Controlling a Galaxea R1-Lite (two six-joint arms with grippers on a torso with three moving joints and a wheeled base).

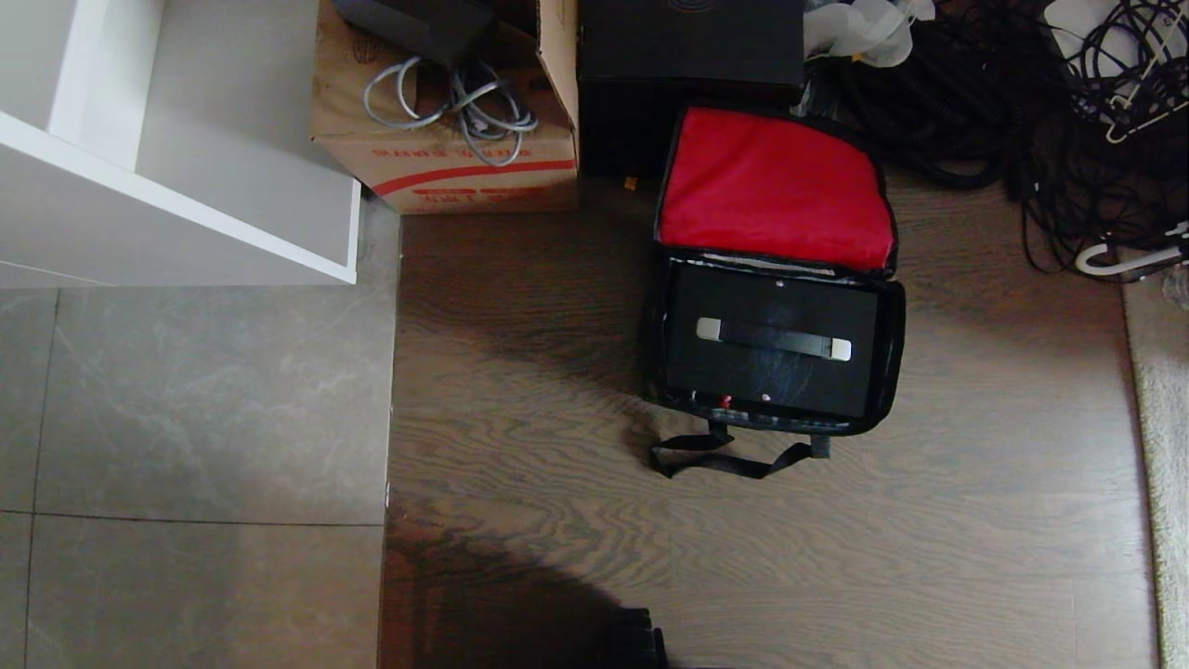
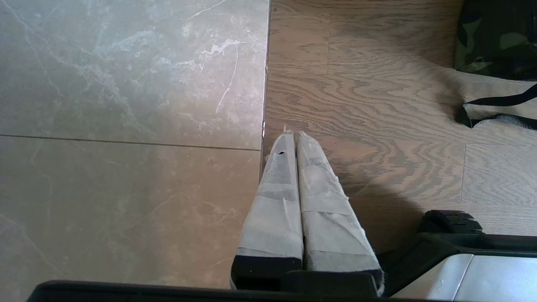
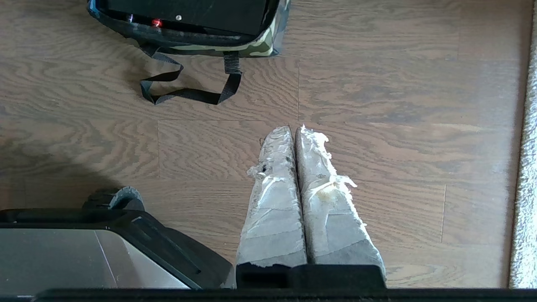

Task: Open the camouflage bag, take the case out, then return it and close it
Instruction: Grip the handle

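The camouflage bag (image 1: pixel 894 353) stands open on the wood floor, its red-lined lid (image 1: pixel 776 186) flipped back. Inside it sits the case (image 1: pixel 771 367), black, with its silver-ended handle (image 1: pixel 774 338) on top. The bag's black strap (image 1: pixel 725 460) lies on the floor in front. In the right wrist view the bag (image 3: pixel 260 46) and strap (image 3: pixel 188 88) lie ahead of my right gripper (image 3: pixel 294 128), which is shut and empty above bare floor. My left gripper (image 2: pixel 293 134) is shut and empty over the tile-wood seam, a corner of the bag (image 2: pixel 495 37) far off to its side. Neither arm shows in the head view.
A brown cardboard carton (image 1: pixel 446 121) with grey cables and a taller black box (image 1: pixel 687 65) stand behind the bag. Black cables (image 1: pixel 1068 121) pile at the back right. A white shelf unit (image 1: pixel 186 186) is at the left, a pale rug (image 1: pixel 1161 446) at the right edge. My base (image 3: pixel 84 243) shows near both grippers.
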